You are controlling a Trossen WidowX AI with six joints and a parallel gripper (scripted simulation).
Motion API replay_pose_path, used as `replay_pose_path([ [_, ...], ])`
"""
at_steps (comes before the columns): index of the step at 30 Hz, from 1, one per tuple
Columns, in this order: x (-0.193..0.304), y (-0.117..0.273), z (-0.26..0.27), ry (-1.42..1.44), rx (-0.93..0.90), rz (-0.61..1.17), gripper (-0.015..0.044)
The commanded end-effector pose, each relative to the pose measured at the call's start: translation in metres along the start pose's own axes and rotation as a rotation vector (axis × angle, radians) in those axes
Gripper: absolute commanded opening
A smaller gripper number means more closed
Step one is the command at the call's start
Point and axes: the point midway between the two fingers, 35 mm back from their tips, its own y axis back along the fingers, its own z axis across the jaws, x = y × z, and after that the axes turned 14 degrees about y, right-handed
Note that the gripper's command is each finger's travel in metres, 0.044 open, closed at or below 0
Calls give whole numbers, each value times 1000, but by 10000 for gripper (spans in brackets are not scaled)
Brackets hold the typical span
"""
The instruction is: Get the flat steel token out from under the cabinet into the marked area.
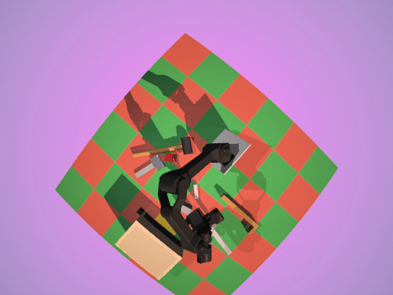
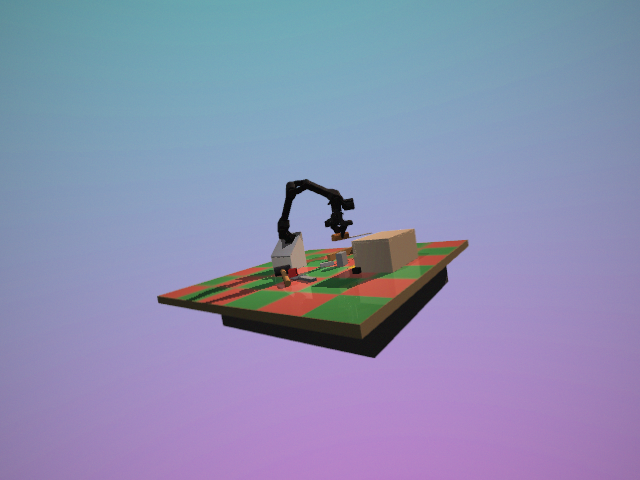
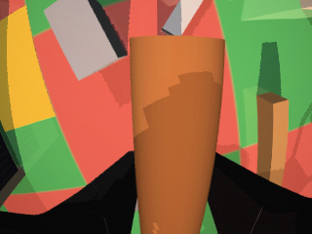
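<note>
My gripper [image 2: 339,232] [image 3: 170,159] is shut on the orange handle [image 3: 177,97] of a long thin tool. It holds the tool well above the table. The tool's pale blade [image 1: 221,239] slants toward the lower right in the top view; in the exterior view it passes above the cabinet's near top edge. The cabinet [image 1: 148,251] [image 2: 382,253] is a tan box with a dark slotted front. A yellow marked area [image 1: 165,224] [image 3: 24,73] lies in front of it, partly hidden by the arm. I cannot make out the steel token in any view.
A grey block [image 1: 186,208] [image 2: 341,258] [image 3: 85,39] stands near the yellow area, with a small white bar [image 1: 195,191] beyond. A wooden angled piece [image 1: 239,209] [image 3: 273,136] lies to the right. A mallet [image 1: 158,150], red block [image 1: 170,157] and grey hammer-shaped tool [image 1: 144,170] lie farther back.
</note>
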Motion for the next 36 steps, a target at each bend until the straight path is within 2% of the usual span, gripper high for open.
replay_pose_path([
  [1, -5, 5, 0, -2, -15, 10, 0],
  [36, -50, 4, -12, -4, -14, 7, 0],
])
